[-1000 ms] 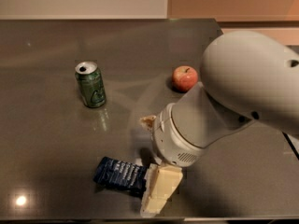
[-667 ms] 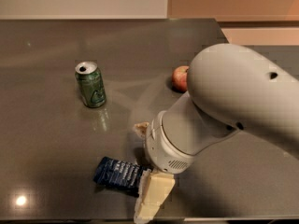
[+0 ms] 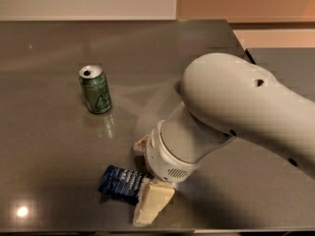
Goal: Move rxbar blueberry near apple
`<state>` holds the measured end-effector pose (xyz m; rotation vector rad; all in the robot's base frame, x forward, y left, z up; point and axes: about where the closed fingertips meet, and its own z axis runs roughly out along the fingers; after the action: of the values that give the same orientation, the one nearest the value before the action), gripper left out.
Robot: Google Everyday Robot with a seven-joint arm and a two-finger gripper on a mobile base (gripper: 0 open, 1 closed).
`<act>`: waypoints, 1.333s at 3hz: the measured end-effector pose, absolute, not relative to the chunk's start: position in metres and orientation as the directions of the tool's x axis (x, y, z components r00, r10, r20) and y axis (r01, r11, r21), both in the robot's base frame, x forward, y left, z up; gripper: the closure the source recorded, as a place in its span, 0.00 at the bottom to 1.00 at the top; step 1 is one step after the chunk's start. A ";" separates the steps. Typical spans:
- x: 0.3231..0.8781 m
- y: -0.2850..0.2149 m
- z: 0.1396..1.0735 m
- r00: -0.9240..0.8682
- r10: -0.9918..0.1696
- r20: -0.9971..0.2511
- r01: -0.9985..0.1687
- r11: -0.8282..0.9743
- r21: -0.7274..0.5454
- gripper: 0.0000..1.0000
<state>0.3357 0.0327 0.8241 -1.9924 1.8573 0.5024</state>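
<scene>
Pincer [image 3: 141, 181] at rxbar blueberry [image 3: 119, 182], can [image 3: 96, 90] beyond

Claw [image 3: 144, 178] hiding one end of rxbar blueberry [image 3: 119, 181], arm [image 3: 236, 102] edge-cropped

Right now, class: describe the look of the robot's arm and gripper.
The arm is smooth, bulbous white casing with small dark holes, ending in a round wrist with a vent grille. The gripper, beside the rxbar blueberry near the table's front edge, has wedge-shaped cream fingers.

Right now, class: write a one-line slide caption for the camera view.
Gripper down at the rxbar blueberry on the table, green can upright beyond, apple not in sight past the arm.
</scene>
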 end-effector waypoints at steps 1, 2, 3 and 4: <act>0.338 0.034 0.821 0.059 -0.867 -0.494 -0.998 -0.060 -0.015 0.41; 0.341 0.033 0.821 0.049 -0.868 -0.493 -0.999 -0.049 -0.013 0.63; 0.350 0.019 0.831 0.021 -0.865 -0.501 -1.000 -0.009 -0.027 0.87; 0.370 -0.005 0.847 -0.019 -0.860 -0.511 -0.996 0.059 -0.063 1.00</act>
<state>0.3703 -0.0048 0.8473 -1.8505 1.9306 0.4436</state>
